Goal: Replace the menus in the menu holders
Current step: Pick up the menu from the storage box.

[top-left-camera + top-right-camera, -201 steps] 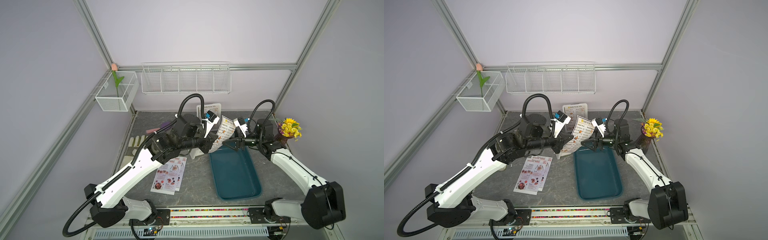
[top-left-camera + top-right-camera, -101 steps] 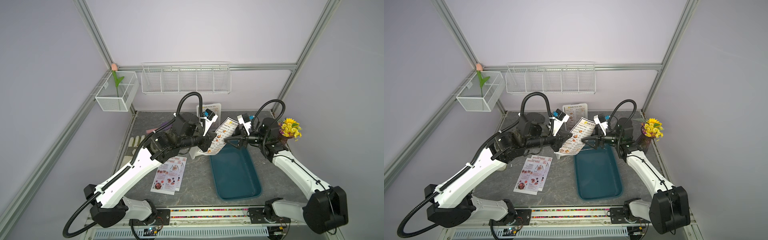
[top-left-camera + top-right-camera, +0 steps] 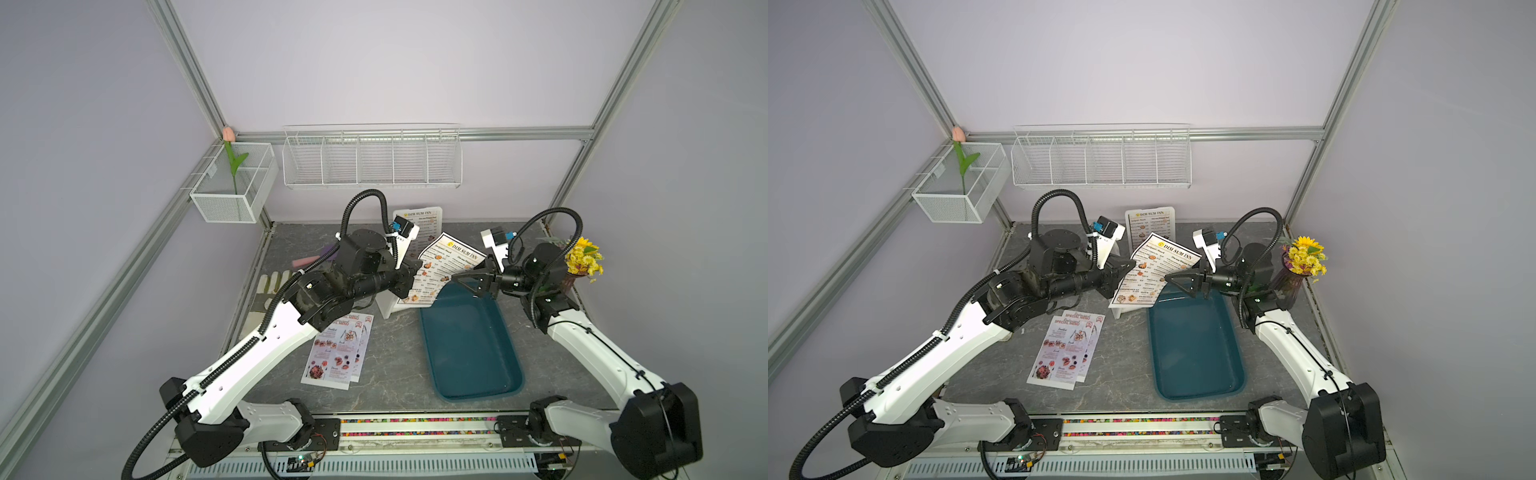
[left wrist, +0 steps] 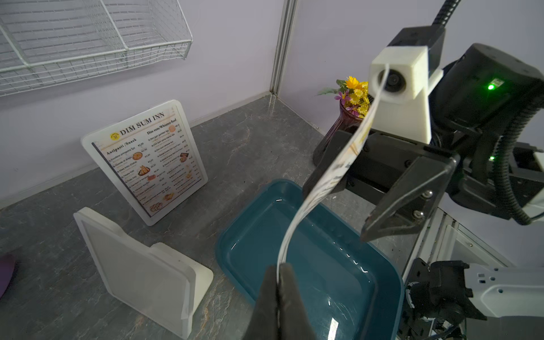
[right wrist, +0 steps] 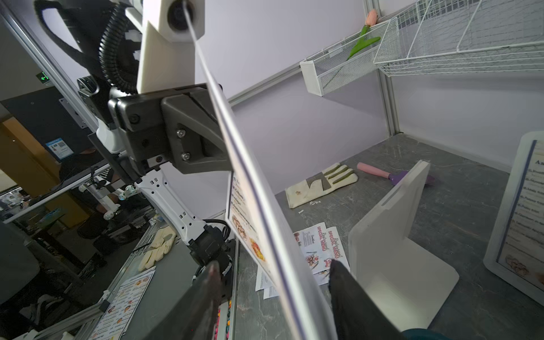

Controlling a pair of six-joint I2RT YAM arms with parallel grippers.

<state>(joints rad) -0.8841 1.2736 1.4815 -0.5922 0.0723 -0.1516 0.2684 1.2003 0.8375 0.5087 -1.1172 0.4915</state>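
Note:
My left gripper (image 3: 411, 272) (image 4: 279, 266) is shut on one edge of a "DIM SUM INN" menu (image 3: 444, 266) (image 3: 1154, 270), holding the sheet in the air over the far end of the teal tray. My right gripper (image 3: 461, 280) (image 5: 275, 265) is open, its jaws either side of the sheet's opposite edge without touching it. One white menu holder (image 3: 424, 220) (image 4: 147, 162) stands at the back with a "DIM SUM INN" menu in it. Another menu holder (image 3: 388, 305) (image 5: 391, 235) stands empty below the held sheet. Two "SPECIAL MENU" sheets (image 3: 338, 353) (image 3: 1065, 351) lie overlapped on the table.
A teal tray (image 3: 469, 353) lies right of centre. A vase of yellow flowers (image 3: 579, 262) stands behind my right arm. A glove (image 3: 270, 289) and a pink-handled tool (image 3: 307, 259) lie at the back left. A wire rack (image 3: 372, 158) and a mesh basket (image 3: 232, 183) hang on the walls.
The left gripper has raised and tilted the sheet so more of its face shows. The right gripper's jaws are still wide open around the sheet's edge.

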